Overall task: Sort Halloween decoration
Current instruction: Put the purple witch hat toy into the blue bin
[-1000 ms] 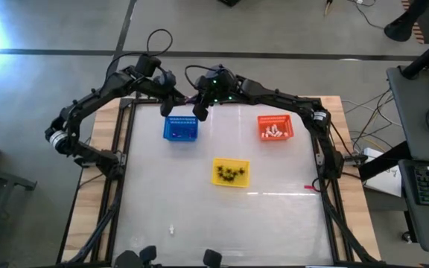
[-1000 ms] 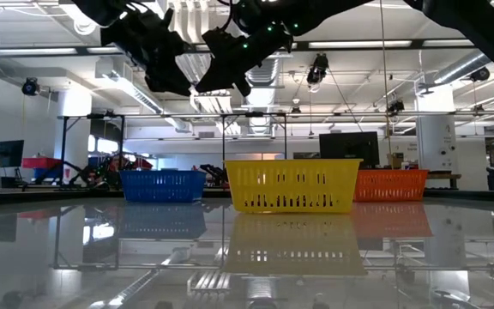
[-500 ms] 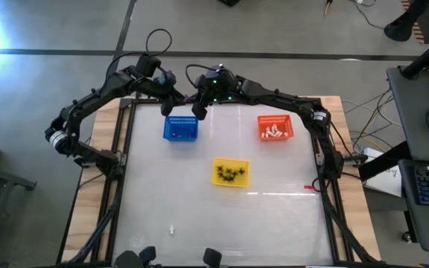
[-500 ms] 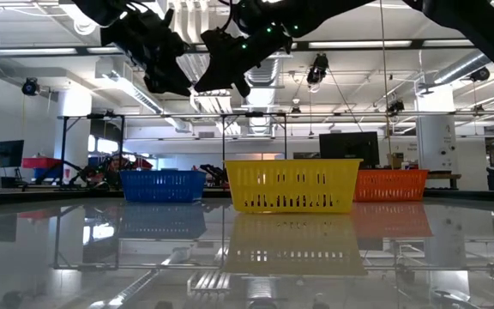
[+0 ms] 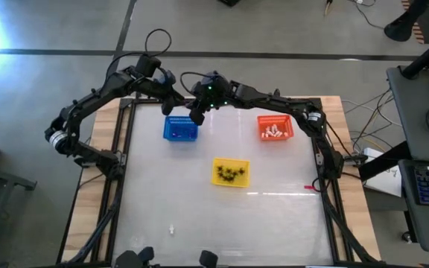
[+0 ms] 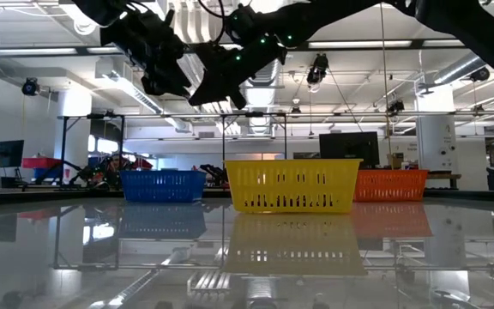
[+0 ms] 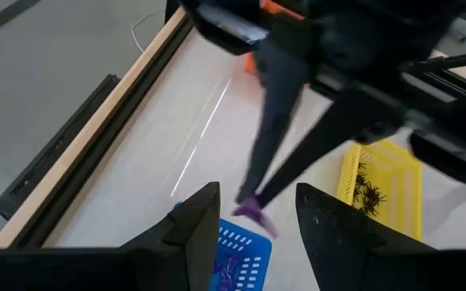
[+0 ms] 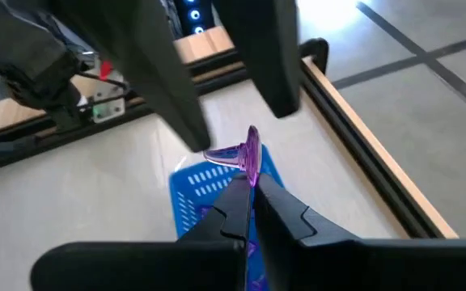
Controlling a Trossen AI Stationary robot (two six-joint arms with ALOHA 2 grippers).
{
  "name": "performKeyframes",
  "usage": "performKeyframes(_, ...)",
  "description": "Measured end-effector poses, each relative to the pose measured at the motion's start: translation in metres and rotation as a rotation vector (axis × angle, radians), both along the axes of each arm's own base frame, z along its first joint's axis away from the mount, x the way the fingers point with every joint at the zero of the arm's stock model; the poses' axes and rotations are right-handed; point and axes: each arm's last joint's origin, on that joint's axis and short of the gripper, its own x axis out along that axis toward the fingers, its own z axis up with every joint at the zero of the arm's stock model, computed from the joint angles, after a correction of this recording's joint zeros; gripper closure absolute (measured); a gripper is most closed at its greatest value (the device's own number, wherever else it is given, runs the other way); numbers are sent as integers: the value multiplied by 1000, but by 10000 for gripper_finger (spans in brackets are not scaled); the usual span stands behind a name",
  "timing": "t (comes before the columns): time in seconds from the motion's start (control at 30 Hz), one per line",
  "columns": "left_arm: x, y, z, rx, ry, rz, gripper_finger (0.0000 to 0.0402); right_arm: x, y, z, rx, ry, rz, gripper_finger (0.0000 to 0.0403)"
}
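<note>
Now your right gripper (image 8: 252,187) pinches a purple trinket (image 8: 247,153) above the blue basket (image 5: 179,129).
Left gripper (image 7: 253,222) beside it, jaws spread, holding nothing.

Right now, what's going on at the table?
The robot is sorting trinkets by colour. The right gripper is shut on a purple trinket, holding it above the blue basket. The left gripper hovers open beside it. Black spiders sit in the yellow basket, white trinkets in the orange basket. One small white piece lies loose on the table.
</note>
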Motion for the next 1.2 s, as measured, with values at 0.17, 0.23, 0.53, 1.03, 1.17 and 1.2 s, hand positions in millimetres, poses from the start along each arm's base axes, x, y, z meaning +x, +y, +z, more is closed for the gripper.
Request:
performKeyframes(0.17,-2,-1,-2,-1,41,22,255,0,0,5,-4,-12,1,394)
performKeyframes(0.23,-3,-1,-3,-1,52,23,255,0,-1,8,-9,-21,-1,394)
performKeyframes(0.53,-4,-1,-4,11,80,39,255,0,0,12,-12,-26,0,394)
performKeyframes(1.03,-2,-3,-2,-7,21,-38,296,2,4,13,-16,-38,8,394)
performKeyframes(1.17,-2,-3,-2,7,23,-49,350,2,4,13,-14,-34,9,394)
performKeyframes(1.2,-2,-3,-2,10,23,-51,365,2,4,13,-14,-35,9,394)
